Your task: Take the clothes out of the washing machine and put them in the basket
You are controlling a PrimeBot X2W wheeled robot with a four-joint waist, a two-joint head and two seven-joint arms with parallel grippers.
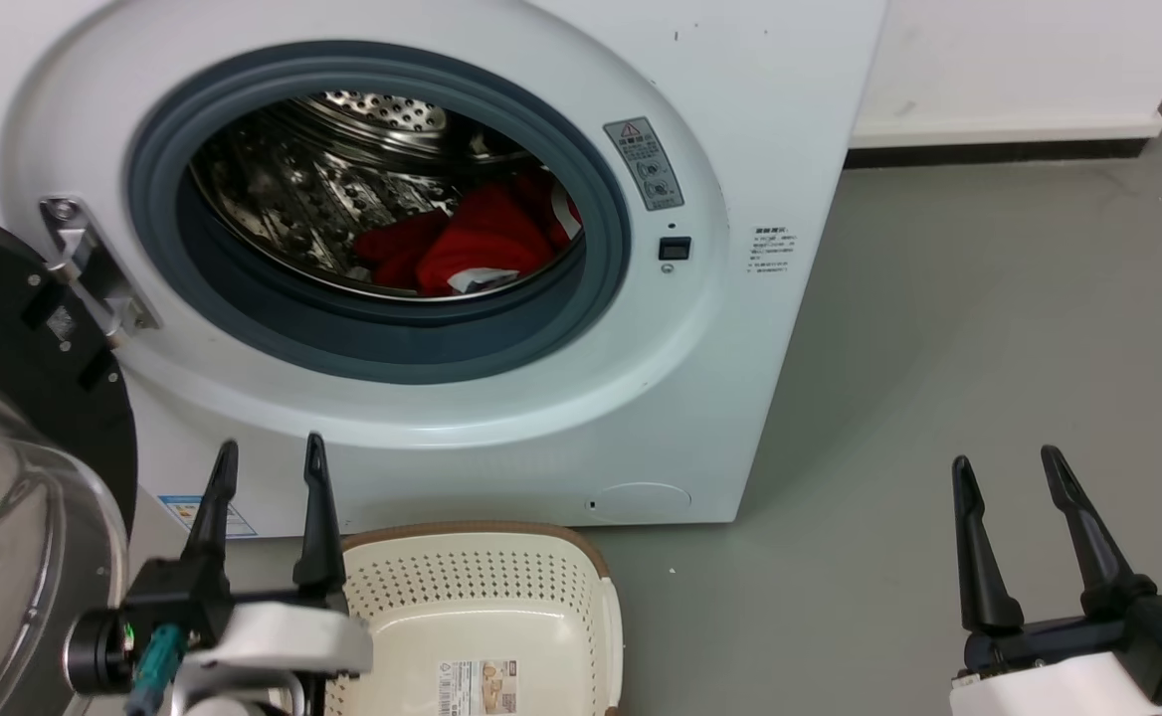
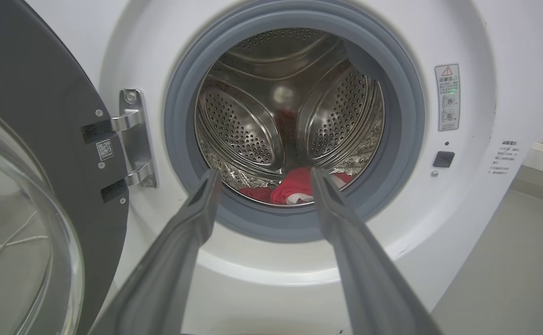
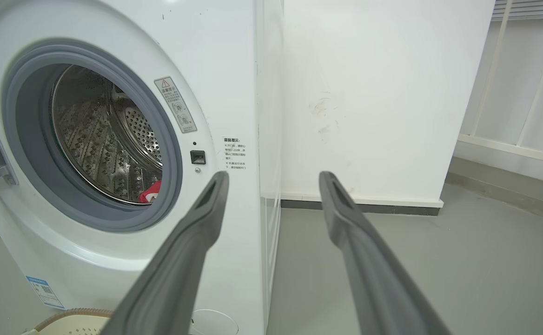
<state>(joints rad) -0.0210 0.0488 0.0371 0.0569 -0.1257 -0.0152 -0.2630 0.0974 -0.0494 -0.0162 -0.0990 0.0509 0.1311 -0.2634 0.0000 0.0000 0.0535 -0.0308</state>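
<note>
The white washing machine (image 1: 561,418) stands with its door swung open to the left. Red clothes (image 1: 482,244) with a bit of white trim lie at the bottom right of its steel drum, also visible as red clothes (image 2: 294,186) and a sliver of red clothes (image 3: 152,190). The cream basket (image 1: 501,597) sits on the floor in front of the machine, holding nothing that I can see. My left gripper (image 1: 268,457) is open, low before the machine, beside the basket's left rim. My right gripper (image 1: 1007,469) is open over bare floor to the right.
The black-rimmed glass door (image 1: 14,477) hangs open at the far left on a metal hinge (image 1: 89,264). Grey floor (image 1: 939,348) stretches to the right of the machine. A white wall with a dark skirting (image 1: 999,149) runs behind.
</note>
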